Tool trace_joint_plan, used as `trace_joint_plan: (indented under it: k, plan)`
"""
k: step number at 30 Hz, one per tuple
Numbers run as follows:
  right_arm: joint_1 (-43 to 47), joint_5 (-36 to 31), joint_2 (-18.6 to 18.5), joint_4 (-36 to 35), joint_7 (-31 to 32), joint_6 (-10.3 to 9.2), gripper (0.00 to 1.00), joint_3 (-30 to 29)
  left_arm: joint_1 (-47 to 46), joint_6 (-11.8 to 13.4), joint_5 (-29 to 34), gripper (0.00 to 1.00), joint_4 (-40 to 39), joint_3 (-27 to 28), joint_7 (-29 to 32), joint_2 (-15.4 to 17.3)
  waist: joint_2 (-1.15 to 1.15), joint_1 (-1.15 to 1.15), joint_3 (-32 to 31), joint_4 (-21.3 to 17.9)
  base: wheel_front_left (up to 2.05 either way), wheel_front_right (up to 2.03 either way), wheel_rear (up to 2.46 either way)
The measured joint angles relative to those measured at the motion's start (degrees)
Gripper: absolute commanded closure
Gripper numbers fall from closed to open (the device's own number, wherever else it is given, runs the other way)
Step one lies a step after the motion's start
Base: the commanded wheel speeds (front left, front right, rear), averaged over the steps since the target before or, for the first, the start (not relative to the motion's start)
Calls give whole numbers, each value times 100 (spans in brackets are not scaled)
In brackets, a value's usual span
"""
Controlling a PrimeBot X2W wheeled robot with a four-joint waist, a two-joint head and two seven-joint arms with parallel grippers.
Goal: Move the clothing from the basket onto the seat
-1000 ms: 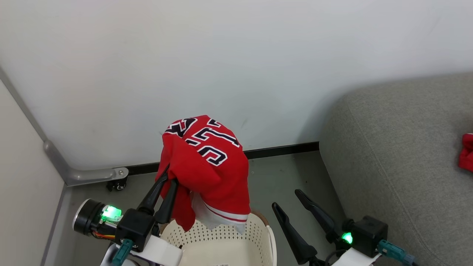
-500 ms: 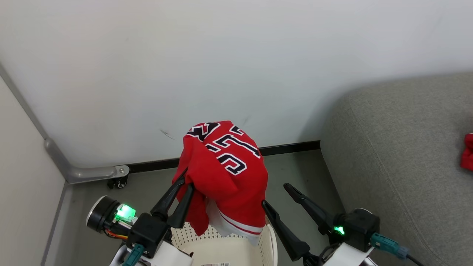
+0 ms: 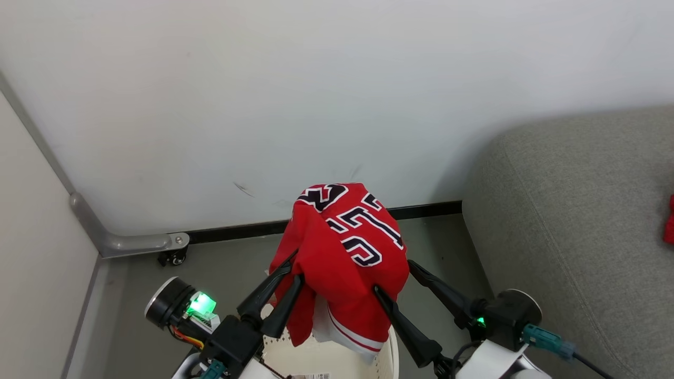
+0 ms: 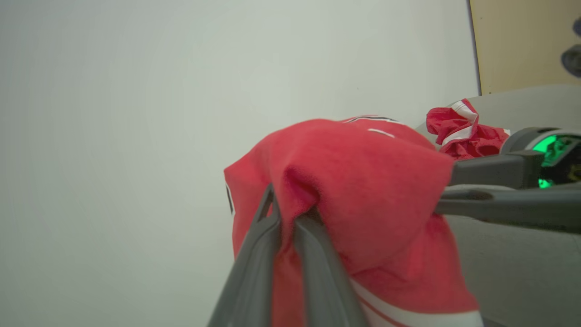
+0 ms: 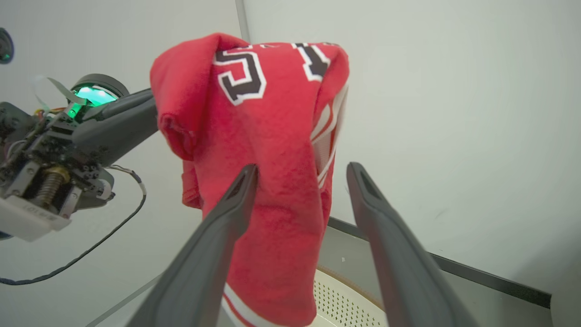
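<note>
Holding pincer: the left pincer (image 3: 297, 266) is clenched on a fold at the left side of the red jersey (image 3: 342, 247); the left wrist view shows cloth bunched between its two fingers.
Free pincer: the right pincer (image 3: 394, 276) is released, fingers spread, its tips at the jersey's right side. In the right wrist view one finger lies against the hanging cloth and the other stands just clear of it.
Jersey: lifted and draped in a hump, numerals on top, white-trimmed hem dangling just over the basket (image 3: 390, 355) at the near edge.
Shorts: the red shorts (image 4: 463, 131) already lie crumpled on the sofa (image 3: 579, 221), far to the right.
Step in hand: likely carrying the second garment out of the basket, still just above it.
Next move: probably closing the right pincer on the loose side to take over the jersey as the left lets go, then swinging right over the floor (image 3: 237, 263) to the sofa.
Care: the hem should clear the basket rim before travelling sideways.
</note>
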Motion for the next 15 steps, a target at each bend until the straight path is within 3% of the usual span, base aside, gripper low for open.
trace_joint_plan:
  k: [15]
  plan:
    - [-432,-52,-112,327,0,0,0,442,-3,-129,52,100,-159,-363,-1,51,0,0,-16,49,0,0,0]
